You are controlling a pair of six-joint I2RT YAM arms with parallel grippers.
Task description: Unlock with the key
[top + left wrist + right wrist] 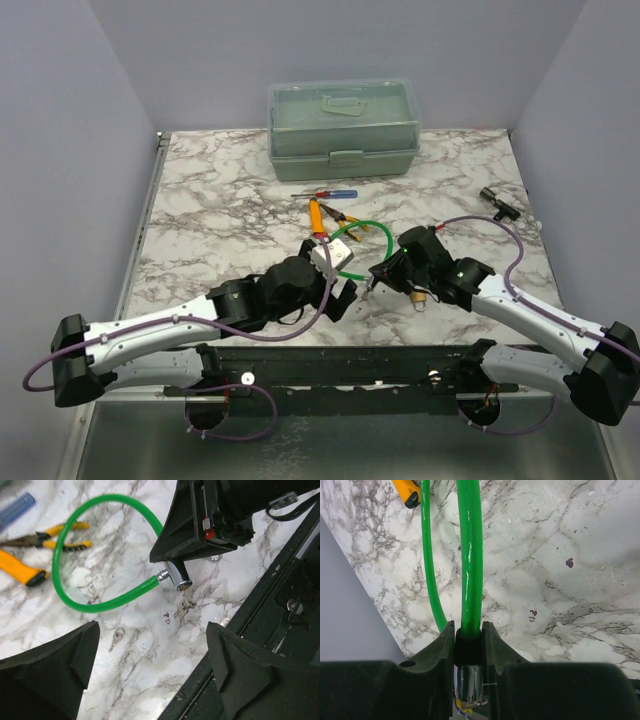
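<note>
A green cable lock (360, 225) loops over the marble table. My right gripper (468, 627) is shut on the lock's black collar and chrome cylinder (469, 682), holding it well above the table. In the left wrist view a small silver key (184, 587) sticks in the cylinder's end (175, 575), with more keys dangling from its ring (183, 608). My left gripper (152, 645) stands wide open just short of the key, holding nothing. Another tiny silver key (117, 638) lies loose on the table between its fingers (80, 650). From above, the two grippers (345, 293) (385, 270) sit close together.
A green toolbox (343, 128) stands at the back. A red-and-blue screwdriver (325, 194), yellow-handled pliers (55, 537) and an orange knife (20, 567) lie behind the loop. A small brass padlock (420, 298) sits under the right arm. A black part (497, 203) lies far right. The black base rail (260, 610) runs along the near edge.
</note>
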